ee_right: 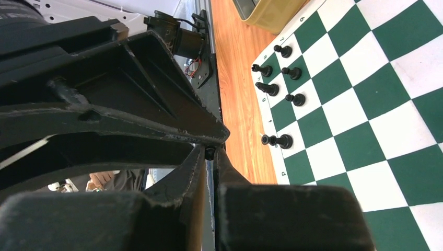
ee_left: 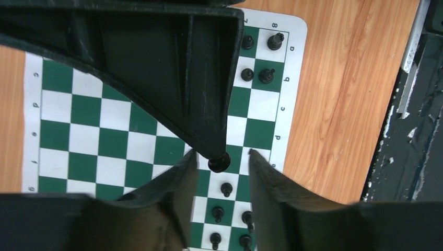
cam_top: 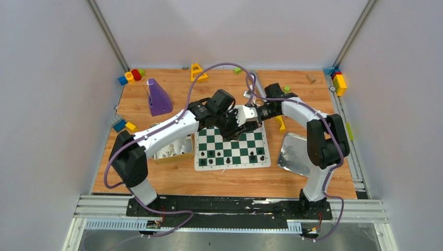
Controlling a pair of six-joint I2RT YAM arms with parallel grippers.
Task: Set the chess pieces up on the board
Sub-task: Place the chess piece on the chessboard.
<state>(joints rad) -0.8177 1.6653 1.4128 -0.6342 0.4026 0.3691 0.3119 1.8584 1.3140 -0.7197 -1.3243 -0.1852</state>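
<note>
Piece handover above board, prob.: right claw (ee_right: pixel 213 151) clenched on small black plastic chess piece (ee_left: pixel 219 162); left claw (ee_left: pixel 222 156) released, straddling it. Thin green-and-white checkered board mat (ee_left: pixel 83 138) directly beneath both. Next: set down on free sq. w/o toppling standing black pieces (ee_left: pixel 226 189) nearby.

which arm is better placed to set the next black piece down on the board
Right: the right gripper is shut on a small black piece above the board and could likely lower it. The left gripper is open, its fingers either side of the piece, holding nothing.
</note>
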